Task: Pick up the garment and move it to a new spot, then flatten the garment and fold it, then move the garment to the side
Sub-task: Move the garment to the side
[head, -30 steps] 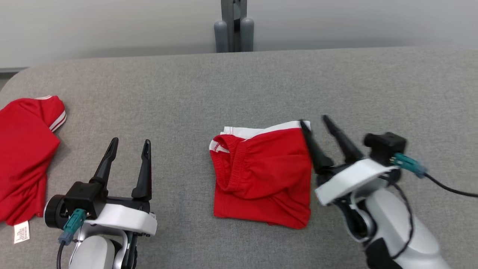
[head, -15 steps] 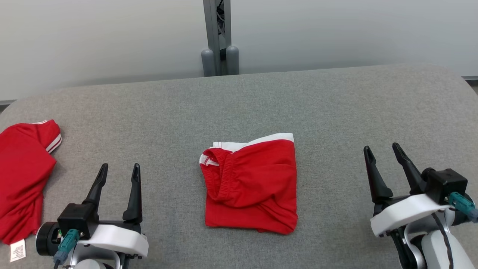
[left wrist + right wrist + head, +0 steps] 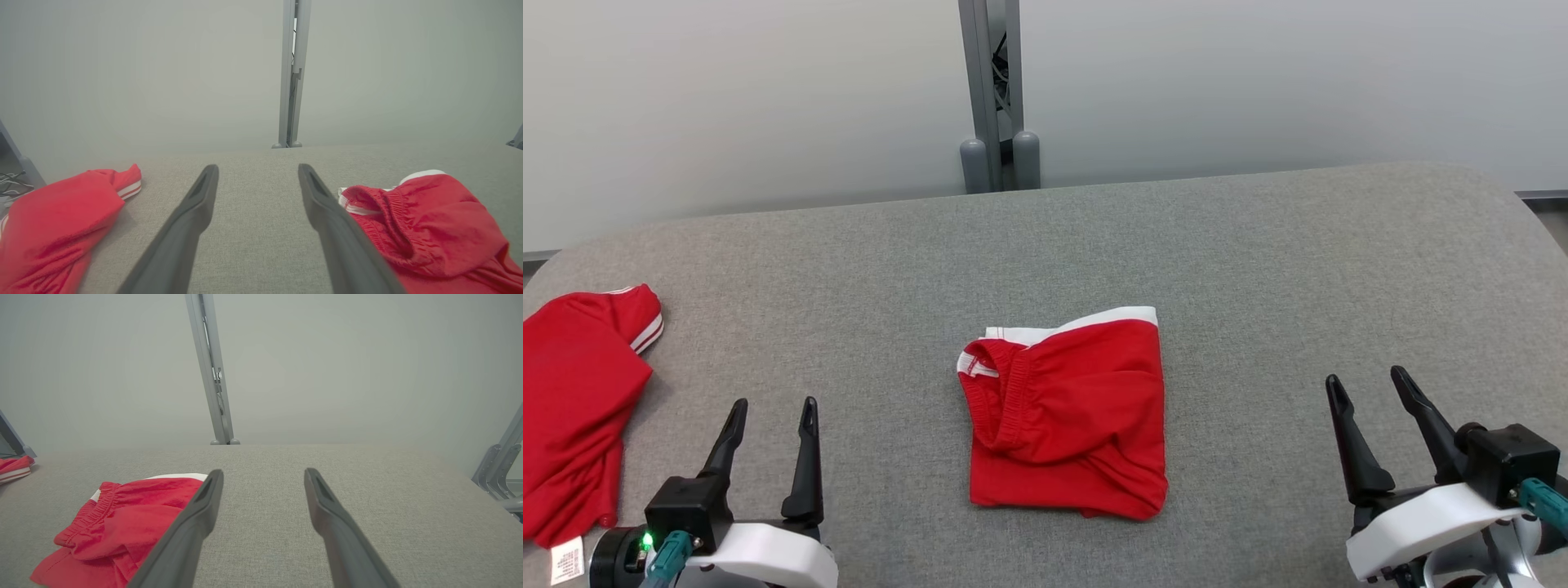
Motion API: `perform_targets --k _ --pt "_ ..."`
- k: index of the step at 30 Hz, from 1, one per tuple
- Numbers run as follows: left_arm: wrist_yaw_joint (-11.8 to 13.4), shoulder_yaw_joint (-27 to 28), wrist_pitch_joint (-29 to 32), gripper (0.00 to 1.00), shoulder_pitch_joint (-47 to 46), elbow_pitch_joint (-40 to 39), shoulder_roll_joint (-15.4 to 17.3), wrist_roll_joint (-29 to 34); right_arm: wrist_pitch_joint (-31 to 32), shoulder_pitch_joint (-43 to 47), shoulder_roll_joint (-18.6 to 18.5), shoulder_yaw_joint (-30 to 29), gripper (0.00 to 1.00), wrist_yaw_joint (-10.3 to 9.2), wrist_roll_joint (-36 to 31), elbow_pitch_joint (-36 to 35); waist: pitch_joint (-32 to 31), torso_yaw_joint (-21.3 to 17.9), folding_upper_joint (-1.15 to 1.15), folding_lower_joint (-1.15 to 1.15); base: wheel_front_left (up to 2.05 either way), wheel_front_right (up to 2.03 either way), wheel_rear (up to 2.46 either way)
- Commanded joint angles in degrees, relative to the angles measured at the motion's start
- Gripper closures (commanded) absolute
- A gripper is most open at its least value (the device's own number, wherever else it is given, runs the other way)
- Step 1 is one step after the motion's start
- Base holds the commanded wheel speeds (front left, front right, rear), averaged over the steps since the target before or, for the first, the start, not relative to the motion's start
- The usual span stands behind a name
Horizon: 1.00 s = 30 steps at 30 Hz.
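Folded red garment (image 3: pixel 1070 416) lies on our grey surface (image 3: pixel 1258 269).
Our left hand (image 3: pixel 774 402) and right hand (image 3: pixel 1365 376) stand spread; the other shirt's (image 3: pixel 572 400) white tag (image 3: pixel 568 559) is unreadable.

folded red garment (image 3: pixel 1066 412) between open pincers

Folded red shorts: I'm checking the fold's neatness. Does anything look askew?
Slightly. The red shorts lie folded, but the waistband gapes open at the left and a white-trimmed layer pokes out along the far edge, so the edges don't line up.
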Motion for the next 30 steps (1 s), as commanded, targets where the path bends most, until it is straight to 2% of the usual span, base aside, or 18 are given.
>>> perform_targets --k 1,10,17,23,30 --pt "0.4 0.1 0.2 0.0 0.2 -0.4 0.5 -0.1 0.5 0.6 0.0 -0.2 0.0 -0.02 -0.6 -0.7 0.1 0.1 0.0 0.0 0.0 0.0 0.0" --pt "0.5 -0.5 0.6 0.0 -1.0 -1.0 0.7 -0.2 1.8 0.8 0.1 -0.4 0.0 -0.02 -1.1 -2.0 0.6 1.1 0.0 0.0 0.0 0.0 0.0" --pt "0.3 -1.2 0.3 0.0 -2.4 -1.0 0.6 -0.2 3.2 -0.8 0.1 0.5 0.0 -0.02 -2.0 -0.3 1.9 3.5 0.0 0.0 0.0 0.0 0.0" --pt "0.0 -2.0 -0.2 0.0 -3.6 -0.3 0.1 -0.5 3.6 -2.9 0.1 3.1 0.0 -0.02 -2.0 5.9 3.6 6.4 0.0 0.0 0.0 0.0 0.0" --pt "-0.3 -2.8 -1.2 0.0 -5.0 1.0 -0.4 -0.8 2.2 -6.1 0.0 6.1 0.0 -0.02 -0.1 16.4 5.3 8.9 0.0 0.0 0.0 0.0 0.0"
